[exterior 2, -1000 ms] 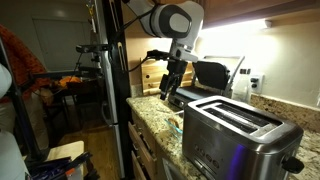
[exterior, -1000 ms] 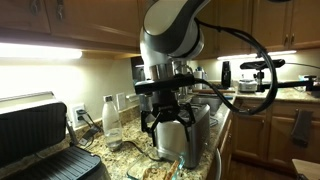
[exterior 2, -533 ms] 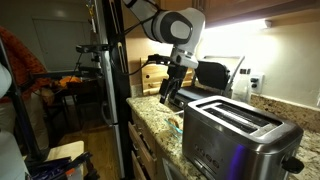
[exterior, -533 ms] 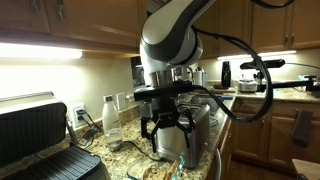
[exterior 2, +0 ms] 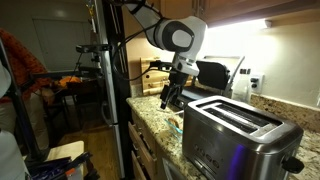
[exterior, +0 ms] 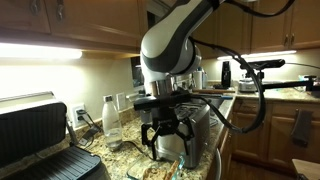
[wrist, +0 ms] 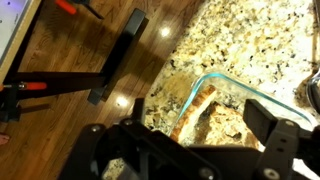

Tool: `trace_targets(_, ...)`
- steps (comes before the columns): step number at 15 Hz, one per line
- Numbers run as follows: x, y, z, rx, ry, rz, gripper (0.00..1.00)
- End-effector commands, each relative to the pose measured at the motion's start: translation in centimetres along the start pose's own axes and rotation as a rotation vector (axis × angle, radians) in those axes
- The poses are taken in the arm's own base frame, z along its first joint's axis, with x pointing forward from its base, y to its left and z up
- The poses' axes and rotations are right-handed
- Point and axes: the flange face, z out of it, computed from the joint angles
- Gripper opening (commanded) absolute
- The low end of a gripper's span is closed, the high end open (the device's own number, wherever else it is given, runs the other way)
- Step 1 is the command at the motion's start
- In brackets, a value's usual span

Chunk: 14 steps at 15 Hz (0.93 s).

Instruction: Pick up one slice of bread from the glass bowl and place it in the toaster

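Gripper (exterior: pixel 167 137) | my jaws spread wide, holding nothing | hovering over glass bowl (wrist: pixel 250 90) | slice of bread (wrist: pixel 193 110) lying inside | stainless-steel toaster (exterior 2: pixel 240 135) just beside bowl

In the wrist view the right edge of the picture cuts off the glass bowl (wrist: pixel 228 85), which stands near the front edge of the counter. The slice of bread (wrist: pixel 190 112) inside it is blurred, and the dark gripper (wrist: pixel 188 148) hides its lower end. In an exterior view the gripper covers part of the toaster (exterior: pixel 200 140), and the left edge cuts off the contact grill (exterior: pixel 35 130).
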Motion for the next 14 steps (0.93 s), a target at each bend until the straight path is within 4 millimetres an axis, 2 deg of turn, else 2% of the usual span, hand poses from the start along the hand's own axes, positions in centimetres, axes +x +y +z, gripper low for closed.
trace_targets(1, 0.6, 0.0, 1.2, 0.022, -0.013, 0.025, 1.00)
trace_targets(8, 2.0, -0.3, 3.6, 0.025, -0.036, 0.048, 1.00)
trace_targets(14, 3.1, -0.1, 4.8, 0.007, -0.051, 0.073, 1.00)
